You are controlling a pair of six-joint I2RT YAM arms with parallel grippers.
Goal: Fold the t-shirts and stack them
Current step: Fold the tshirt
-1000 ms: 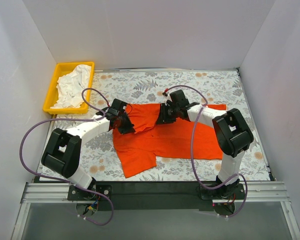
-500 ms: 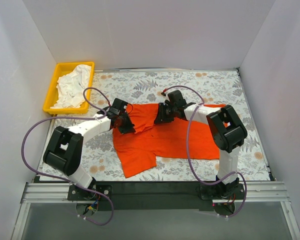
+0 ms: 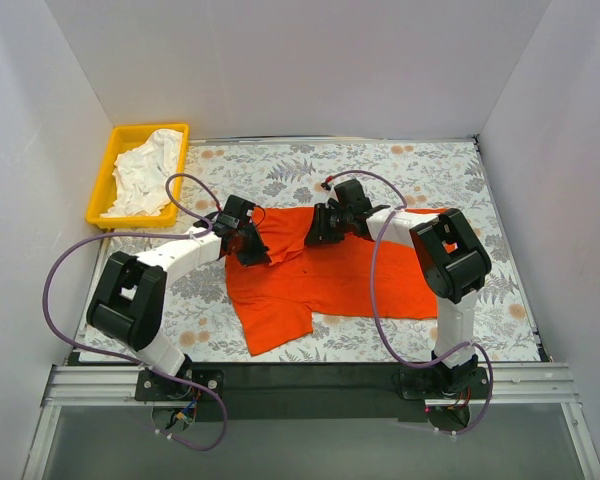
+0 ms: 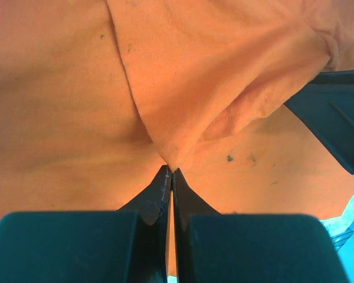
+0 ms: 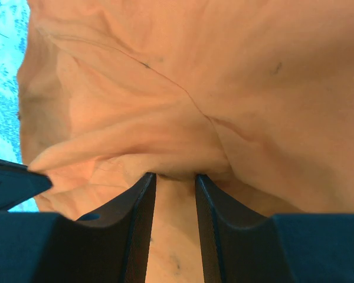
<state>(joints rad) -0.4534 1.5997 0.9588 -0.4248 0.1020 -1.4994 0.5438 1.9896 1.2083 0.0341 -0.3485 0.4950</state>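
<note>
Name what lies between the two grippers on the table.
Only a fold of the bright orange-red fabric t-shirt spans from left gripper to right gripper, in the top view.

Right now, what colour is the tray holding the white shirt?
The tray is yellow, clearest in the top view.

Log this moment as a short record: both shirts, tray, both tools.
orange shirt: laid out, a flap folded over near its far-left corner
white shirt: crumpled in the tray
tray: far left, apart from the orange shirt
left tool: shut on a pinch of orange shirt
right tool: jaws apart, tips at a fold of orange shirt
</note>
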